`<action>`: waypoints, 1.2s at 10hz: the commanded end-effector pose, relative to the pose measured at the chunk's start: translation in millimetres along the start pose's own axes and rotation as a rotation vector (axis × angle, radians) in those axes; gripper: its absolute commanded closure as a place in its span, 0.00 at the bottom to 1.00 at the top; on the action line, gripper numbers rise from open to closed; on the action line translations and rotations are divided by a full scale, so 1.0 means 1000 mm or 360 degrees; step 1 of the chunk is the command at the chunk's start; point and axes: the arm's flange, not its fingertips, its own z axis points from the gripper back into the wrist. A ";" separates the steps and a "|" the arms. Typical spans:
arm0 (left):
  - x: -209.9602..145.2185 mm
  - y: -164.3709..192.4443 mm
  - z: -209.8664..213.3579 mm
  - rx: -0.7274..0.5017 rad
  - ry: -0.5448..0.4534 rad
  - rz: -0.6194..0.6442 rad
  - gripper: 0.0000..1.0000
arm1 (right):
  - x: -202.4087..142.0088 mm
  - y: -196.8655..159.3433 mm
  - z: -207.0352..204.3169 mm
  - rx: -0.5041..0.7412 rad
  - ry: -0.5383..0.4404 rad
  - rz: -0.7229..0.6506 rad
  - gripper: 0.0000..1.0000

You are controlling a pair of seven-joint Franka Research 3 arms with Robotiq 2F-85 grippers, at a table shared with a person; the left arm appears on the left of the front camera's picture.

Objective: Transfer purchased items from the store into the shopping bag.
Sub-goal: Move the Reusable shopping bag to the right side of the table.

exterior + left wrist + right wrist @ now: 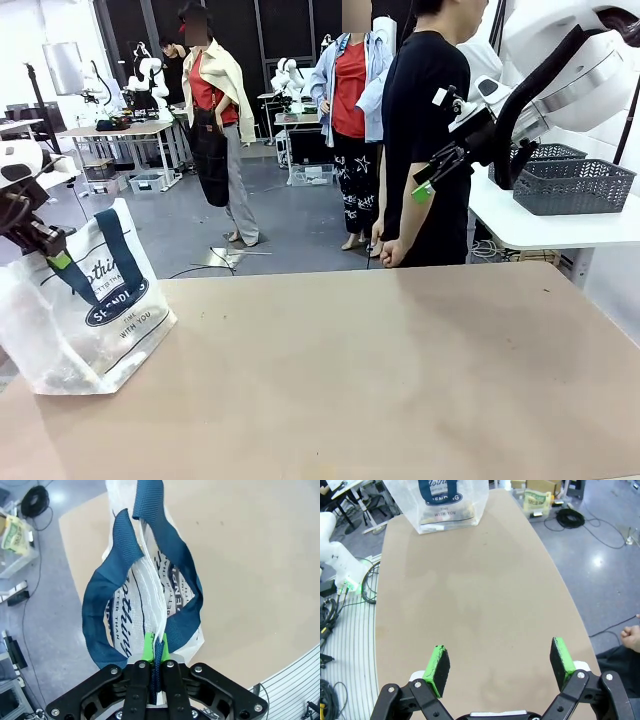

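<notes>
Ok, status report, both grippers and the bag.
Left gripper shut on shopping bag at its rim. Right gripper open, empty, above bare table. Nothing in the way.

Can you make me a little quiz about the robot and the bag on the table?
1. True or false: the left tool is pinching the shopping bag at its top edge.
2. How do the right tool's green pads stand? A) pressed together B) wide apart with nothing between them C) closed on a box
3. Fill in: the bag's strap handles are coloured ____.

Key
1. True. In the left wrist view its pads are shut on the whitish plastic and a strap.
2. B. In the right wrist view they hang over the bare table.
3. Navy blue.
</notes>
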 end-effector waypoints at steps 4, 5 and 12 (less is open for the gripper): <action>0.007 -0.003 0.006 -0.0008 -0.0025 -0.0021 0.77 | -0.001 0.001 -0.001 0.0010 0.0001 -0.0005 0.00; 0.011 -0.006 0.009 -0.0010 -0.0015 -0.0035 0.57 | -0.001 0.001 -0.001 0.0010 0.0001 -0.0005 0.00; 0.026 -0.003 0.026 0.0012 0.0057 0.0009 0.00 | -0.001 0.001 -0.001 0.0010 0.0001 -0.0005 0.00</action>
